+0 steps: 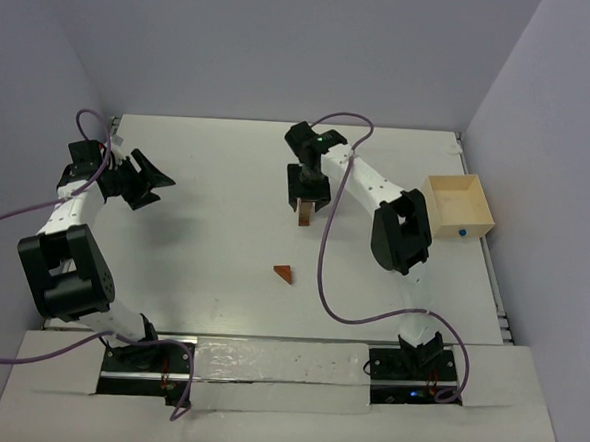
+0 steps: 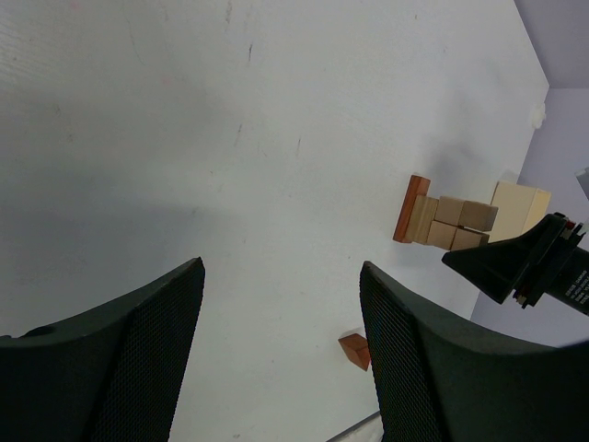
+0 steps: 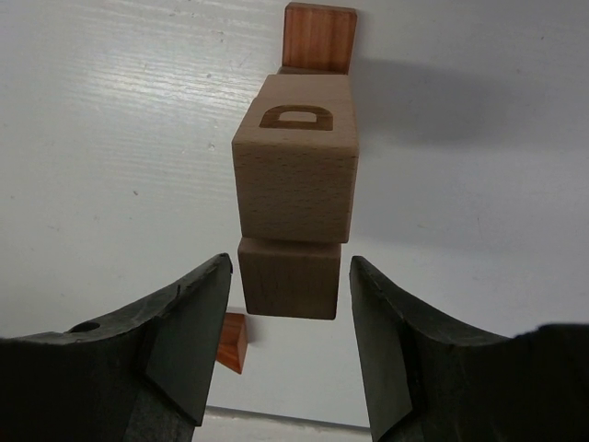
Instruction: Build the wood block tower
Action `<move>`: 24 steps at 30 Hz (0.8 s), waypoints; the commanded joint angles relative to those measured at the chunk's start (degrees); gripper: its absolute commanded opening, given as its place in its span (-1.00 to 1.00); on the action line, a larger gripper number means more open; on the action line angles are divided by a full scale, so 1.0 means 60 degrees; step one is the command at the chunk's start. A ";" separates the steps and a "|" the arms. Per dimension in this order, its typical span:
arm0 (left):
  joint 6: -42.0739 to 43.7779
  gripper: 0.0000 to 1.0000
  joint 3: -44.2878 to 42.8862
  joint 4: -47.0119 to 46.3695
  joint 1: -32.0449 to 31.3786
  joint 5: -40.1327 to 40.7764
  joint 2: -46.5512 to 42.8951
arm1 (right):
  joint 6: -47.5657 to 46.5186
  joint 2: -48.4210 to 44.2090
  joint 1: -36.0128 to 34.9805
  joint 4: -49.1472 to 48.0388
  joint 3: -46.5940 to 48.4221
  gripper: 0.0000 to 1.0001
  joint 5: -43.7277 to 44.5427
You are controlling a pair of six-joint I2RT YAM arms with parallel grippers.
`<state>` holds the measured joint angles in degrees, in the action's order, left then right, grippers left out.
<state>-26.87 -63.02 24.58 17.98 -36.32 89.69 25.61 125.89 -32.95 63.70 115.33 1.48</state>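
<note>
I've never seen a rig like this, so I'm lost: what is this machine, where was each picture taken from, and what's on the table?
These are two robot arms bolted at the near edge of a white table. One picture looks down from above on the left arm and right arm. The other two come from a camera on each wrist, so each arm's own black jaws fill the bottom. On the table stand a tower of small wooden cubes, a loose reddish wedge and a pale wooden box. The right arm's jaws sit either side of the tower's top cube, with slim gaps showing, so nothing seems gripped. The left arm's jaws are open and empty.
</note>
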 commanded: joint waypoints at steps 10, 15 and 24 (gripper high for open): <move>-0.0106 0.51 -0.0145 -0.0300 0.0021 -0.0129 0.0022 | -0.0063 -0.1103 -0.0140 -0.0143 -0.0208 0.61 0.0208; -0.0063 0.52 -0.0103 -0.0302 0.0036 -0.0158 -0.0177 | -0.0423 -0.2480 -0.0592 -0.0431 -0.0958 0.61 0.0220; 0.0196 0.54 0.0139 -0.0445 -0.0156 -0.0181 -0.0889 | -0.1888 -0.4883 -0.1173 -0.1159 -0.3235 0.52 -0.0546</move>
<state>-26.75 -62.13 24.12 17.78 -36.34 88.23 19.90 102.74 -39.68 59.67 99.82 1.62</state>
